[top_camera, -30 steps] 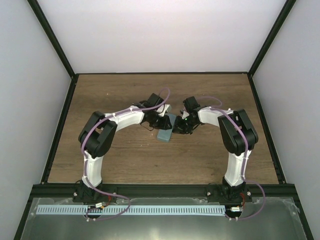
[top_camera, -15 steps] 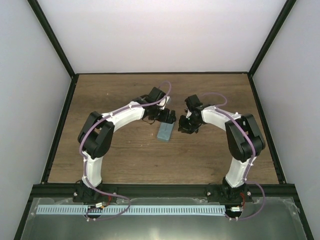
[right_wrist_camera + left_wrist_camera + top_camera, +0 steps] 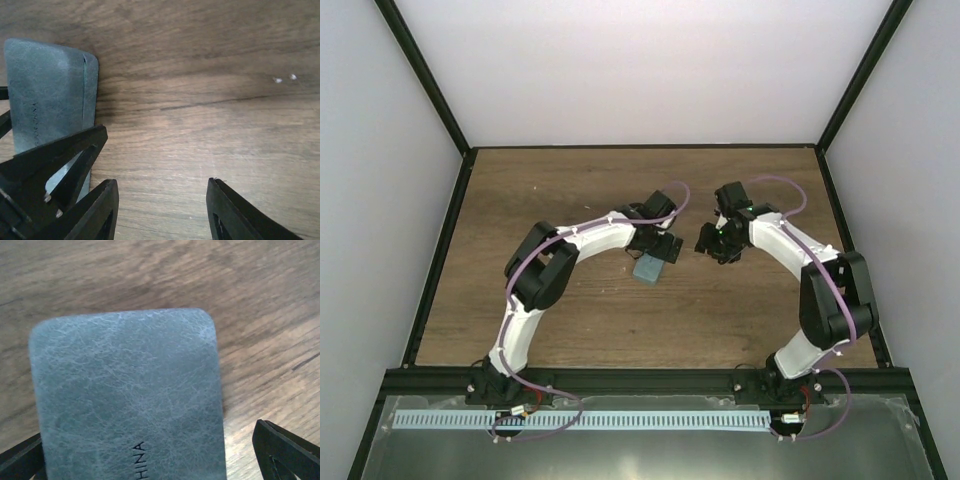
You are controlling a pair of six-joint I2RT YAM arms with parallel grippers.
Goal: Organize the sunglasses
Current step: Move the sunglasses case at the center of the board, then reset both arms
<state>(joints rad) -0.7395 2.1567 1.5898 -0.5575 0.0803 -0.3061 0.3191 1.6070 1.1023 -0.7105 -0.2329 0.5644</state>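
The sunglasses are out of view. A closed blue-grey case [image 3: 647, 269] lies flat on the wooden table [image 3: 560, 200]. It fills the left wrist view as a leathery lid [image 3: 125, 390]. My left gripper [image 3: 661, 246] hovers just over the case's far end, open wide, with a black fingertip [image 3: 282, 452] standing clear of the case's edge. My right gripper [image 3: 710, 243] is off to the right of the case, open over bare wood, with nothing between its fingers [image 3: 162, 202]. In the right wrist view the case [image 3: 50, 85] sits at the left.
A black finger of the left gripper [image 3: 55, 157] reaches across the case in the right wrist view. Black rails [image 3: 445, 250] frame the table, with white walls behind. Two small pale specks [image 3: 284, 78] lie on the wood.
Both grippers have opened and the left one has let go of the case. The right gripper has drawn away to the right. The left arm has shifted slightly and still hovers over the case.
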